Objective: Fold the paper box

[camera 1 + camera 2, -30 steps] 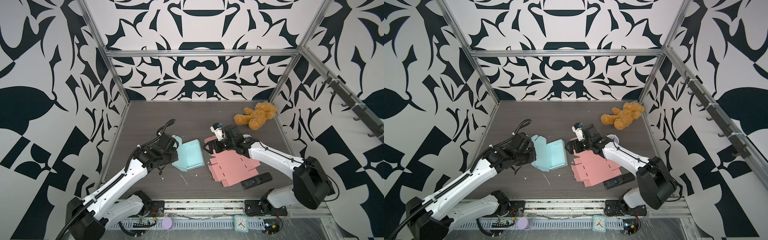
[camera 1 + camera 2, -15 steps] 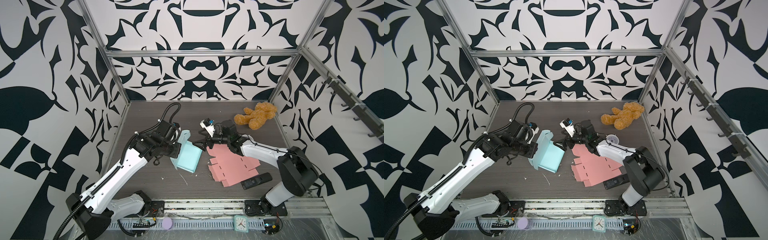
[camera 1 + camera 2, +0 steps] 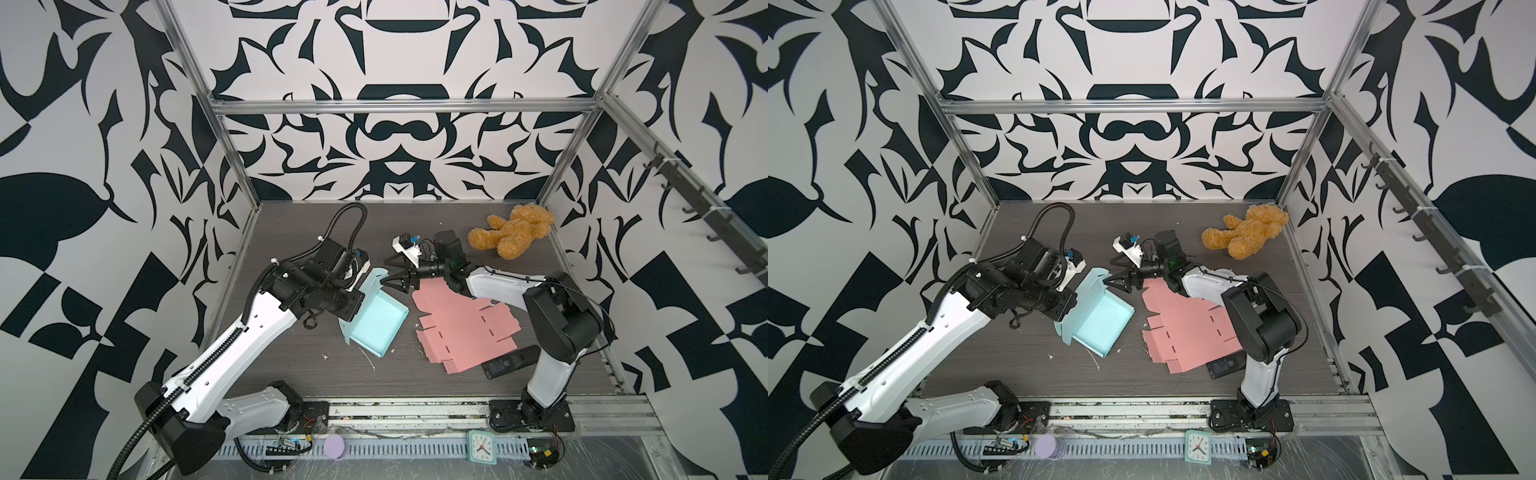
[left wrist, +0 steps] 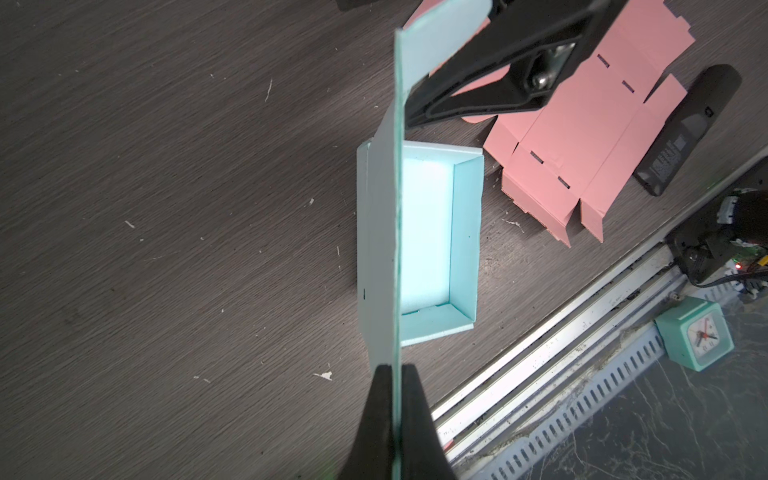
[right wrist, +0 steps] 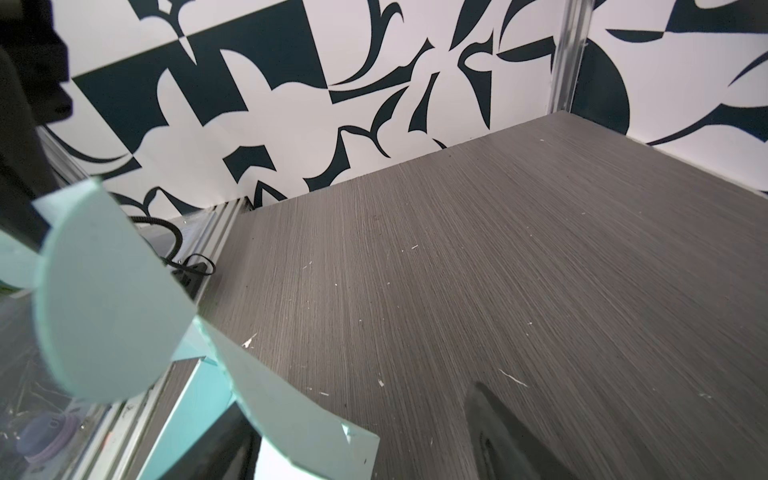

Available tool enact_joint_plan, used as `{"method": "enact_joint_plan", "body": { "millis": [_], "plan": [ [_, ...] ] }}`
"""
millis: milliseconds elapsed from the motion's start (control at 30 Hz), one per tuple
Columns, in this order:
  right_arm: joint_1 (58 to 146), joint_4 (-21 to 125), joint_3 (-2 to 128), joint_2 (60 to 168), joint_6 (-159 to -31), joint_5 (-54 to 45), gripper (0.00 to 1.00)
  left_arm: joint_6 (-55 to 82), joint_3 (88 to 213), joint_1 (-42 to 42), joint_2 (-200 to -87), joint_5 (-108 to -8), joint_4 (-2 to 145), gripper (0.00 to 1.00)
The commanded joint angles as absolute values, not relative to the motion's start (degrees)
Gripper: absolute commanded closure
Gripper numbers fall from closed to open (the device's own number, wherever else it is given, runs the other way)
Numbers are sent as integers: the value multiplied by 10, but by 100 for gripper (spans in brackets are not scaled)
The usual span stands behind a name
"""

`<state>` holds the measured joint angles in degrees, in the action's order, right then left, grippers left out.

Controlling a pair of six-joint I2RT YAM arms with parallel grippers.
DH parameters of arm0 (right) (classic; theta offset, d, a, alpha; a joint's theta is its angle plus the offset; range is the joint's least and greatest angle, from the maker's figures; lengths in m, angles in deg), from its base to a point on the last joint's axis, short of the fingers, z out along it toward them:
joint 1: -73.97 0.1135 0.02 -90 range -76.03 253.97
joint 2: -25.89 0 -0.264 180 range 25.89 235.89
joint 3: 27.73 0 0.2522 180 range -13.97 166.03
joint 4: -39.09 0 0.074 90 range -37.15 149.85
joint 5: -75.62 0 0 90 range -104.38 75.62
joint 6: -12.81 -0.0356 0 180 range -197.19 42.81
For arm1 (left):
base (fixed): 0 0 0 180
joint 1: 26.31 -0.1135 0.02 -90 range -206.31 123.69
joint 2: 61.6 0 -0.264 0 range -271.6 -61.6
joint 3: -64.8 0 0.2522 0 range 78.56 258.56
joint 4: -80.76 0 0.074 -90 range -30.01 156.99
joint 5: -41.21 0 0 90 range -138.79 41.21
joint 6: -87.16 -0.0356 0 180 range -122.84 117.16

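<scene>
**While the left gripper pins the lid, the right one straddles it**

Because its lid flap (image 4: 397, 208) is held up on edge, the blue paper box (image 3: 376, 322) sits mid-table (image 3: 299, 365) with its tray open, just left of the flat pink blank (image 3: 465, 328). The left gripper (image 4: 397, 370) pinches the flap's edge, fingers pressed onto the card, probably to steady it for folding. The right gripper (image 3: 395, 276) reaches across to the flap's far end, with fingers spread either side and not clamping. Both wrist views show that pinch, but the arm hides it in both top views. The right wrist view shows the rounded tuck tab (image 5: 104, 299).
</scene>
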<state>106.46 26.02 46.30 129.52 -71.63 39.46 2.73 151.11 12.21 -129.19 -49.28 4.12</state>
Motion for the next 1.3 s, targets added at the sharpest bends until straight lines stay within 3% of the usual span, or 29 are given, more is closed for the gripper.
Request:
{"method": "enact_joint_plan", "body": {
  "millis": [0,367,967,1267],
  "plan": [
    [1075,274,480,1274,-679,402,32,14,1526,119,-1294,-501,17,94],
    [1092,319,466,1235,-628,368,58,9,1519,119,-1301,-488,18,94],
    [1101,379,467,1223,-572,336,81,4,1503,119,-1305,-456,28,94],
    [1104,390,453,1216,-554,315,94,10,1495,119,-1317,-427,47,85]
  ]
}}
